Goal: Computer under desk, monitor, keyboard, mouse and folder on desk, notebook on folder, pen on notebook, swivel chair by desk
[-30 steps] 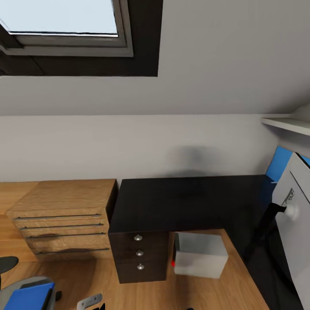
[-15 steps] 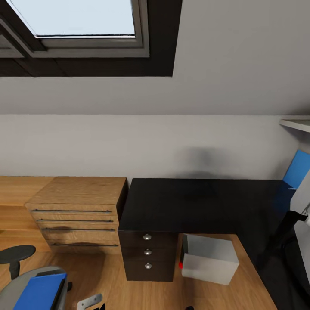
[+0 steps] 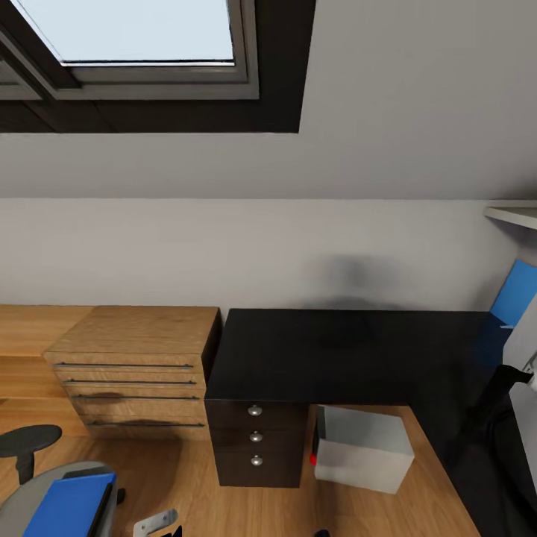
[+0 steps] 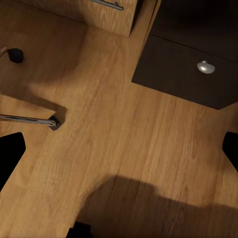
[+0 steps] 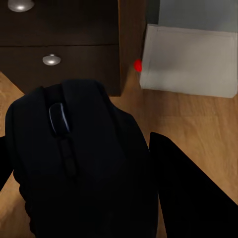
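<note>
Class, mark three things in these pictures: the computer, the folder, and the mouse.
computer (image 3: 363, 449), head view, on the front face of the light grey tower.
folder (image 3: 68, 504), head view, on the middle of its blue cover.
mouse (image 5: 74, 163), right wrist view, on its black back, beside the scroll wheel.

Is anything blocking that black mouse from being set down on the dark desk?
Nothing visible does. The mouse sits in the right gripper low by the drawer unit, and the desk top above is bare where shown.
</note>
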